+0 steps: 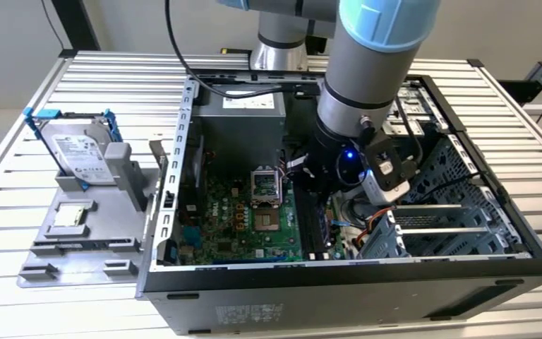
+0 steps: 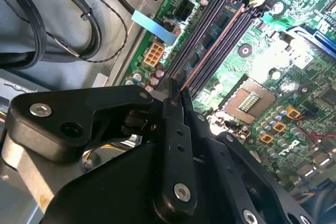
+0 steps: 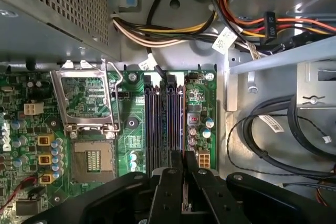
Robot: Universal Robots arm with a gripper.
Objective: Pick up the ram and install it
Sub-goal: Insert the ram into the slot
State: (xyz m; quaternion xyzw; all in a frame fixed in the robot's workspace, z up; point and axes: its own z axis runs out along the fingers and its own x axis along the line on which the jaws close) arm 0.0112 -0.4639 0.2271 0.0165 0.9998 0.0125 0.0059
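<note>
Dark, thin ram stick sits edge-on, clamped between the black claw fingers, just above the long dark memory slots of the green motherboard inside the open black computer case.

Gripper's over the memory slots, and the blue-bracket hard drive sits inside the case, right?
No: the exterior view shows the hard drive outside the case, on the grey tray at that view's left. The gripper is over the memory slots.
</note>
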